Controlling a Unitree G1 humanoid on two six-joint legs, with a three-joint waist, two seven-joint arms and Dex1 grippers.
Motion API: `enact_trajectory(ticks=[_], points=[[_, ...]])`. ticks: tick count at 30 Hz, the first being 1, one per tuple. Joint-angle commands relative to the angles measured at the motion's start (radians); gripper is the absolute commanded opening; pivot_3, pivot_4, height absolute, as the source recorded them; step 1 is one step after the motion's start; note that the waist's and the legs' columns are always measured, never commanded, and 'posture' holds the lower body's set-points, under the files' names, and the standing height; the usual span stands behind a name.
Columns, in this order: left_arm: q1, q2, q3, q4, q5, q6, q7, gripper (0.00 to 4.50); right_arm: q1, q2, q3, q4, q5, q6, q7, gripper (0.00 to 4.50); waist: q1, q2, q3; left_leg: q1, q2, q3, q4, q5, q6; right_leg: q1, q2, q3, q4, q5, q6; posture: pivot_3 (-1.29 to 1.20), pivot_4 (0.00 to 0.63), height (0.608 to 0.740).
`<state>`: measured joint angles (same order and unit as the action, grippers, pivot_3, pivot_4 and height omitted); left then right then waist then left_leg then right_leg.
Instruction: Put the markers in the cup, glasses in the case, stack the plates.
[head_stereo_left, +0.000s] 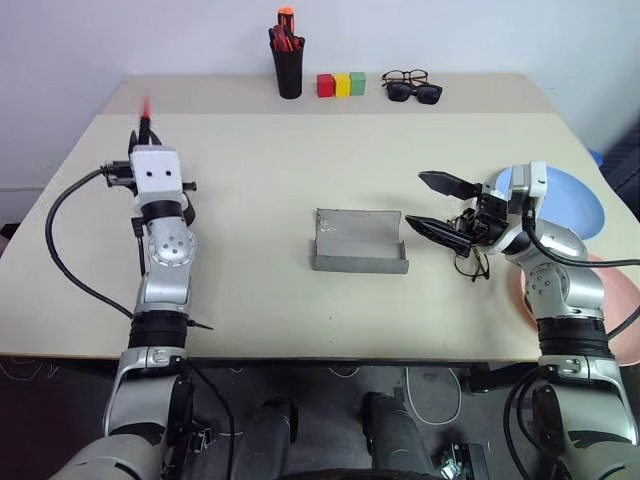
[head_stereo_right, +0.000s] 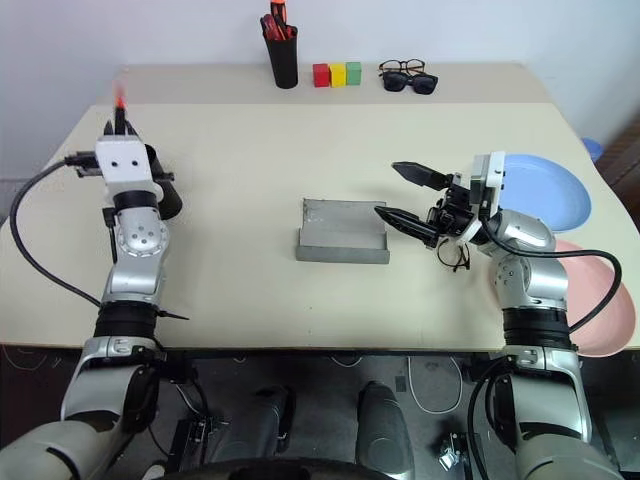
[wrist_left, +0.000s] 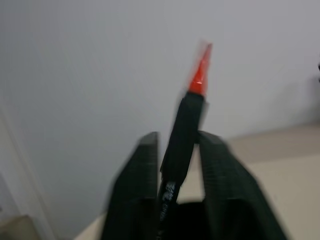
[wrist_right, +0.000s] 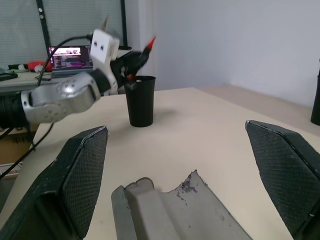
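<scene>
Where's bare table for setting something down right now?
Free: the wide stretch between the left hand and the case, and the middle band between case and blocks. Crowded: right edge, with glasses and plates by the right hand.

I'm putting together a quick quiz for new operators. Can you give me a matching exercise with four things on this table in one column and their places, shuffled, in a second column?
Things
1. case
2. wire-rimmed glasses
3. light blue plate
4. pen holder

Places
A. back of the table, left of the coloured blocks
B. middle of the table, lid open
C. right side of the table, next to the pink plate
D. on the table, close by the open right gripper

Pairs: 1-B, 2-D, 3-C, 4-A
</scene>
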<state>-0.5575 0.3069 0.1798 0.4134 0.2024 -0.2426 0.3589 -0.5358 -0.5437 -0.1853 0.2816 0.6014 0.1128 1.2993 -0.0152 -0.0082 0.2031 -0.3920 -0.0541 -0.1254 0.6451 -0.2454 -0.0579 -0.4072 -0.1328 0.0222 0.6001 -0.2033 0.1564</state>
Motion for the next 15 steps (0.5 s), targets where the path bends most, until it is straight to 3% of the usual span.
enact_trajectory(ticks=[1,5,8,11,15], points=[[0.013,-0.006,0.032,-0.057,-0.044,-0.044,-0.001,3.27,0.003,-0.023,-0.036,-0.039,0.010,-0.010,-0.007,4.50,0.002,0.000,0.000,0.000,0.000,0.000,0.000,0.000,0.000,0.000,0.000,0.000,0.000,0.000,0.000,0.00,0.150,0.740],[0.017,-0.038,0.020,-0.172,-0.116,0.004,-0.074,3.27,0.030,-0.040,-0.054,-0.057,0.018,0.002,-0.021,4.50,0.006,0.000,0.000,0.000,0.000,0.000,0.000,0.000,0.000,0.000,0.000,0.000,0.000,0.000,0.000,0.00,0.150,0.740],[-0.015,-0.072,-0.021,-0.310,-0.214,0.213,-0.195,3.27,0.074,-0.066,-0.080,-0.098,0.024,0.026,-0.052,4.50,0.007,0.000,0.000,-0.001,0.000,0.000,0.000,0.000,0.000,0.000,0.000,0.000,-0.001,0.000,0.000,0.00,0.150,0.740],[-0.087,-0.013,-0.172,-0.424,-0.336,0.555,-0.518,3.27,0.181,-0.112,-0.130,-0.210,0.047,0.090,-0.105,4.50,0.015,0.000,0.000,-0.002,0.000,0.000,0.001,0.000,0.000,0.000,0.000,-0.001,0.000,0.000,0.000,0.00,0.150,0.740],[-0.163,0.067,-0.305,-0.430,-0.464,0.783,-0.866,3.27,0.382,-0.168,-0.220,-0.378,0.082,0.180,-0.164,4.50,0.006,0.001,-0.001,-0.001,0.000,0.001,0.001,-0.001,0.002,0.001,0.000,0.000,-0.001,-0.001,0.001,0.00,0.150,0.740]])
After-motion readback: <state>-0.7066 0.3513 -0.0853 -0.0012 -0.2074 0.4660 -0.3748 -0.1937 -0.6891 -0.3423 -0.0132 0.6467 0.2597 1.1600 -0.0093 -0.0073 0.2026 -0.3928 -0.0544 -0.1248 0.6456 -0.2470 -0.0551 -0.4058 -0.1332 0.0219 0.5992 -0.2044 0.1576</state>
